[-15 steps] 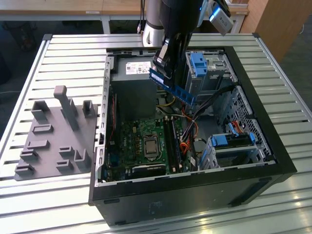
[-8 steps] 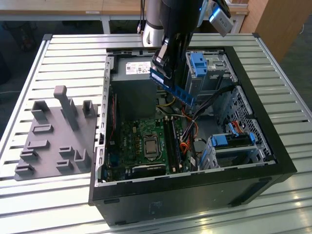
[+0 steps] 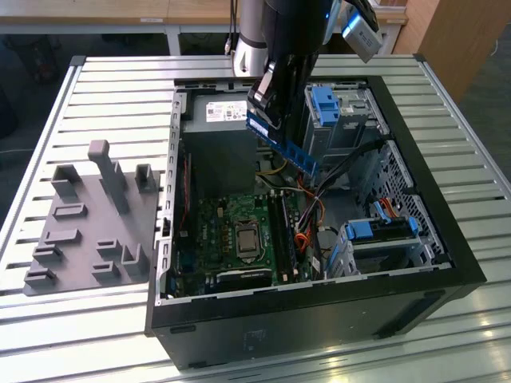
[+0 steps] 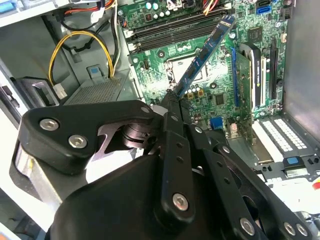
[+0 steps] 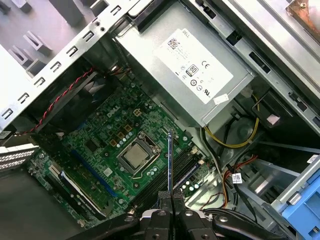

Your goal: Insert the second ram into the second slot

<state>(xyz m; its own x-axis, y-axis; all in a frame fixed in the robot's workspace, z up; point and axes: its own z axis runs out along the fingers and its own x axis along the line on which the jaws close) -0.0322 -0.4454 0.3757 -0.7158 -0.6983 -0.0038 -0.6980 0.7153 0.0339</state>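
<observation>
My gripper (image 3: 262, 110) is shut on the second ram (image 3: 281, 144), a long thin blue board held tilted in the air above the open computer case (image 3: 447, 239). In the second wrist view the ram (image 4: 205, 52) slants out from the black fingertips (image 4: 172, 102) over the green motherboard (image 4: 220, 95). The first wrist view shows the ram (image 5: 170, 160) edge-on, rising from the gripper (image 5: 170, 199) above the long dark memory slots (image 5: 187, 172). Those slots (image 3: 285, 231) lie beside the processor socket (image 3: 246, 238), well below the stick. Which one is the second slot I cannot tell.
A grey power supply (image 3: 219, 112) fills the case's far corner. Blue drive-bay latches (image 3: 323, 104) (image 3: 391, 227) and loose cables (image 3: 307, 215) sit on the exterior view's right of the slots. A grey fixture plate (image 3: 88, 223) with upright pegs lies on the slatted table outside the case.
</observation>
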